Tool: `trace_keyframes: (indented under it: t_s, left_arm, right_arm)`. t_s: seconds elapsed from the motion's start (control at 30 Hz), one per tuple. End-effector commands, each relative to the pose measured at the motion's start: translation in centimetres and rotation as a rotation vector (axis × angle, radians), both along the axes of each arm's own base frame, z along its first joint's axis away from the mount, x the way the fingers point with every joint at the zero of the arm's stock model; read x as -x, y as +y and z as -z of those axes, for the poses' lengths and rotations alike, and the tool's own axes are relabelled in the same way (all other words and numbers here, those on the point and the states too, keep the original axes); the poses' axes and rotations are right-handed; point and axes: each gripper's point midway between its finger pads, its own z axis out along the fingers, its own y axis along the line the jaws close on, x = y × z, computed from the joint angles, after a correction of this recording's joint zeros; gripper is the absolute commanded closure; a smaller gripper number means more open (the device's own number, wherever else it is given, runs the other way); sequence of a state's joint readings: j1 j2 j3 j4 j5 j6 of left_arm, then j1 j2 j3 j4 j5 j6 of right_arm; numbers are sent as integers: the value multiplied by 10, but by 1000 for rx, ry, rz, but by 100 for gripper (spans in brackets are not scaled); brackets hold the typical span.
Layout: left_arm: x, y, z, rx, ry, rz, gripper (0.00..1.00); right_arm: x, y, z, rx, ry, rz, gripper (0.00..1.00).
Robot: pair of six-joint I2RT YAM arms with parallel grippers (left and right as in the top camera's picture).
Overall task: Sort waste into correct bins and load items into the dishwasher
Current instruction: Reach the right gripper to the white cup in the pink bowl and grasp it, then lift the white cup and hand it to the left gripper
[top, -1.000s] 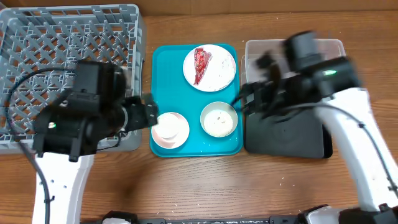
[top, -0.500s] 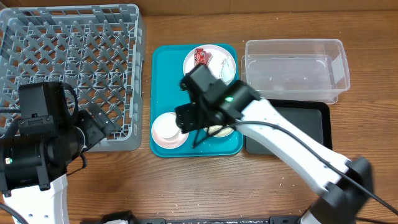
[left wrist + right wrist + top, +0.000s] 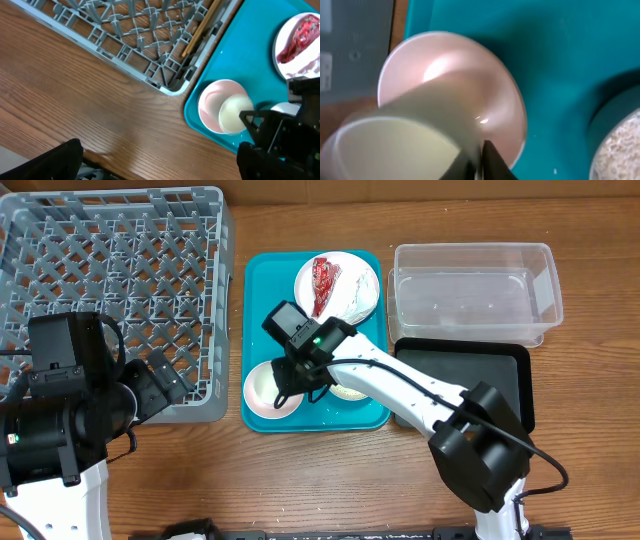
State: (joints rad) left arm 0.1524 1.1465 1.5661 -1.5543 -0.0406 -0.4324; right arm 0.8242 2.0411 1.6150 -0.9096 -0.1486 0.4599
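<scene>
having swung in from right of the teal tray (image 3: pixel 262 300), the right gripper (image 3: pixel 476 161) is clamping on the white cup (image 3: pixel 395 145) tilted in the bowl (image 3: pixel 445 70) at the tray's near-left corner, probably readying it for loading, while the left gripper (image 3: pixel 168 380) is waiting wide apart beside the tray.

**A:** What does everything rest on?

**B:** A wooden table (image 3: pixel 300 480), a warm mid-brown. In the overhead view its grain runs straight from 9 o'clock to 3 o'clock, with darker streaks here and there.

**A:** And the light?

**B:** Soft and even. Shadows on the wood are faint and stay close to whatever casts them. A narrow dark strip (image 3: pixel 330 533) runs along the table's near edge at 6 o'clock. What the strip is cannot be told.
</scene>
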Motion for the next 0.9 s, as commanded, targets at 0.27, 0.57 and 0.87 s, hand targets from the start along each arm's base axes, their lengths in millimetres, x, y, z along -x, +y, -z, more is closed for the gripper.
trace_keyframes:
  t_s: [0.27, 0.57, 0.87]
  left_arm:
    - [-55, -82, -46, 300, -322, 479, 0]
    - [-74, -163, -88, 922, -522, 979, 0]
    - [-60, -188, -107, 1203, -562, 1105, 0]
  right_arm:
    - [-31, -54, -133, -162, -151, 142, 96]
    - [7, -108, -284, -555, -374, -76, 96]
    - [49, -96, -321, -742, -401, -318, 96]
